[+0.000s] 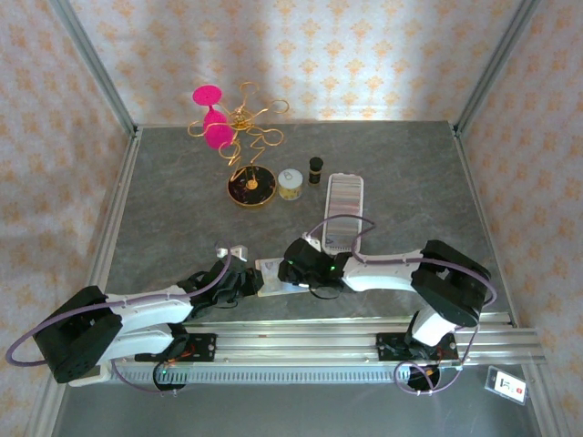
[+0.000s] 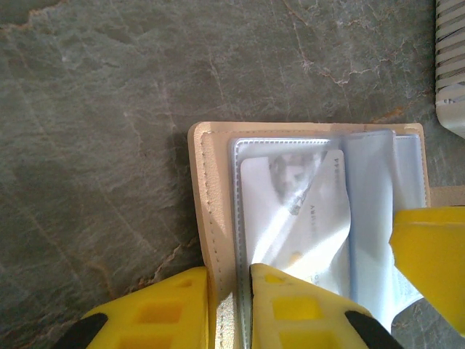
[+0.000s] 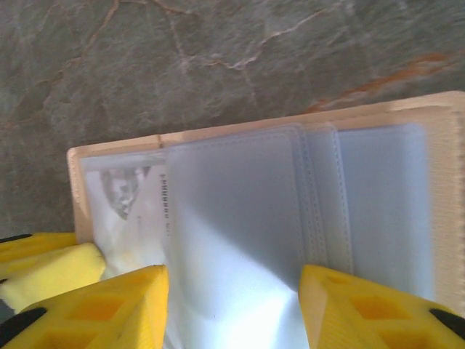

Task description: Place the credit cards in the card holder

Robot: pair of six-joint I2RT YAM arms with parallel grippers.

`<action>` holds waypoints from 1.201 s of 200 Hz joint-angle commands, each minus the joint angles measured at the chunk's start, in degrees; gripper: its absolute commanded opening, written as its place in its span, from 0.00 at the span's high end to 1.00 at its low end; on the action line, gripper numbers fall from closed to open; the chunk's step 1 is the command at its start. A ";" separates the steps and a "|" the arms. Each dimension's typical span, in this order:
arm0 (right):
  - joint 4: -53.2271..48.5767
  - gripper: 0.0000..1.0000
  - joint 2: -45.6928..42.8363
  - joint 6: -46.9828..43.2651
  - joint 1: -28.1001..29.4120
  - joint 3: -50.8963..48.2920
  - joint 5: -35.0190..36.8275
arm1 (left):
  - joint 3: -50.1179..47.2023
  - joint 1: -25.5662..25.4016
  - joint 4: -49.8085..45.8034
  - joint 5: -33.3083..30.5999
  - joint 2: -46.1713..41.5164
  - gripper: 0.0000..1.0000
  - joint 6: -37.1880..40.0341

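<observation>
The holder (image 1: 271, 276) lies open near the front of the desk (image 1: 410, 182), one card (image 2: 290, 218) already sleeved. The left pincer (image 2: 229, 280) clamps its edge; the right pincer (image 3: 232, 280) gapes half-wide over floppy sleeves (image 3: 240, 218). A card is likely stiff and slick: pinch a short edge.

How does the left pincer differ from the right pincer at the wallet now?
The left pincer is nearly shut, pinching the wallet by its beige edge; the right pincer stands half open over the clear sleeves. The left pincer reaches the wallet from one side, the right pincer from the opposite side. Both have yellow fingers.
</observation>
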 commanded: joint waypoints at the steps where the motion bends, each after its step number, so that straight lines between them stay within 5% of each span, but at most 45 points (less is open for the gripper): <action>1: 1.26 0.49 2.07 0.31 0.41 0.75 -3.19 | -1.72 -0.73 -3.31 0.96 0.43 0.82 -0.17; 240: 13.78 0.50 -0.44 4.87 1.12 0.14 -7.17 | -3.45 -0.67 -1.18 1.18 -1.51 0.82 -1.61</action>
